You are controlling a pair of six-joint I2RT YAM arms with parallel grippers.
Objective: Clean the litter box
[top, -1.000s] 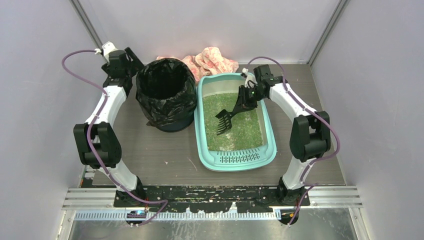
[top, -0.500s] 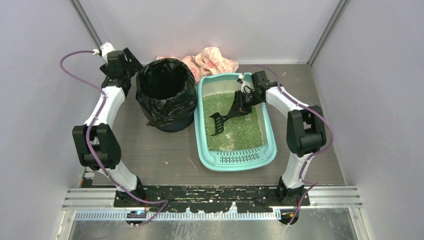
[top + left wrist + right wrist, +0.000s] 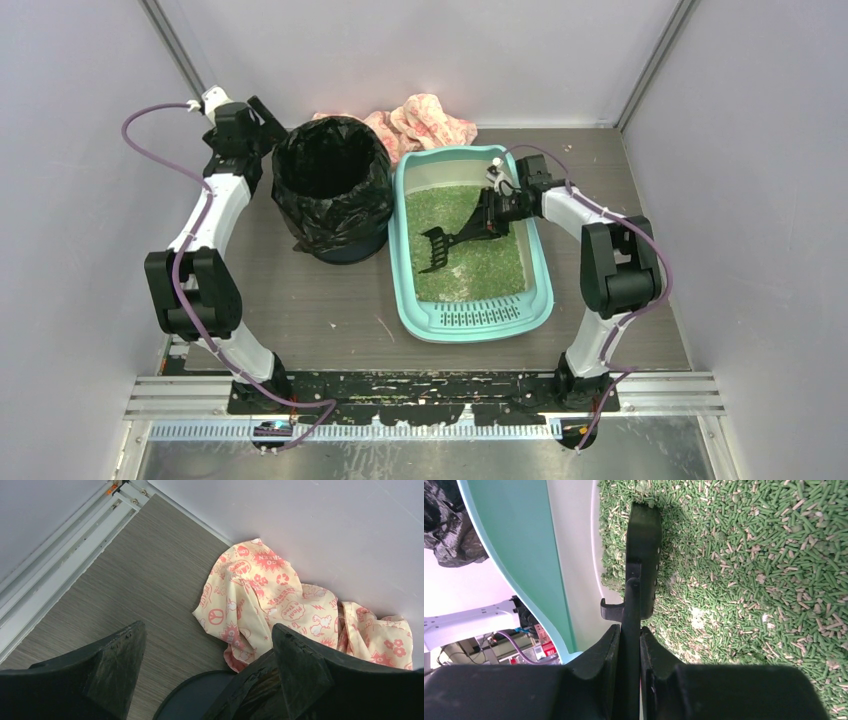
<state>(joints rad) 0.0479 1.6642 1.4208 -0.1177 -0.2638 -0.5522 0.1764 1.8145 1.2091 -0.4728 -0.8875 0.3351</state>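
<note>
While R hand (image 3: 629, 642) is clamped narrow on the handle of the black scoop (image 3: 644, 545), its wrist cam gets the scoop edge-on only. Tines and any load can't be made out. Tip is down at the green litter (image 3: 749, 580), contact unclear. Overhead, bin (image 3: 335, 215) w/ black bag is dark inside, contents unreadable. Patterned cloth (image 3: 260, 590) is partly hidden behind bin and box. L wrist cam cuts the bin rim off at bottom of frame.

Litter box (image 3: 425, 325) sits right of centre on the bench (image 3: 300, 310), slotted lip at the near end, far end close to the back wall (image 3: 420, 50). Scoop head is over the litter near the box's left wall; R hand is inside the box outline, in its right half. Open bench in front of bin and box, plus a strip right of the box w/ R arm (image 3: 615, 265) elbow standing over it.

L hand (image 3: 207, 627) spread wide, holding nothing, up at the bin's far-left side, pointing toward the cloth. Bin is just beside the box's left rim; touching or not, can't tell.
</note>
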